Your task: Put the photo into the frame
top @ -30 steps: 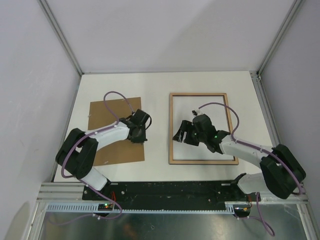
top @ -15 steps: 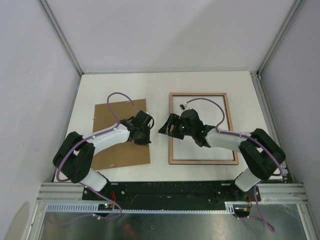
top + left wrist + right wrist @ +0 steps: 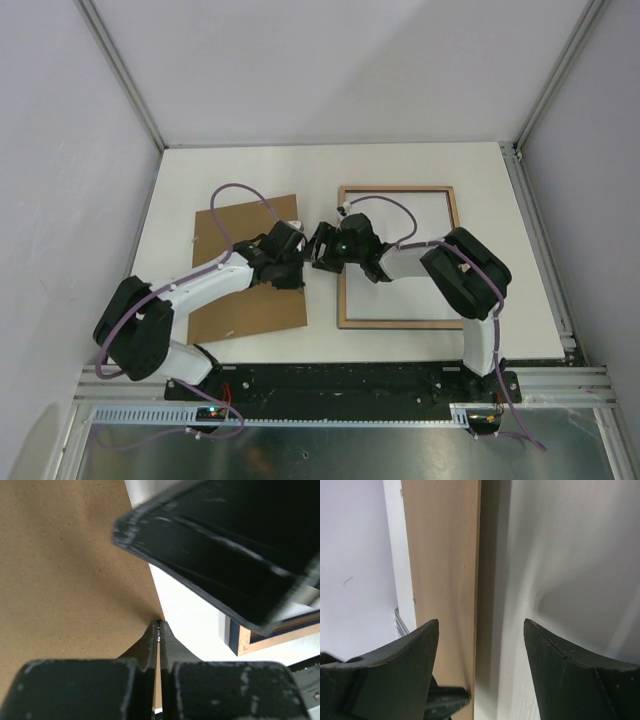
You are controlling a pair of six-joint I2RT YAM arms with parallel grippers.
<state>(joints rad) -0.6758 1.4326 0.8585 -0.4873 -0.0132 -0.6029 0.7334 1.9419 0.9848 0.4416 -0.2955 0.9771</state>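
From above, the frame (image 3: 400, 323) lies flat on the table (image 3: 480, 170), wood side up, at 3 o'clock. The brown board (image 3: 235, 300) lies at 9 o'clock from it. The left gripper (image 3: 288, 268) is at the board's 3 o'clock edge. The right gripper (image 3: 322, 247) is just beside it, between board and frame.

The left wrist view shows the left gripper pinched tight on the board's edge. A frame corner peeks in at 4 o'clock.

The right wrist view shows the right gripper spread wide, holding nothing. I cannot tell where the photo is.
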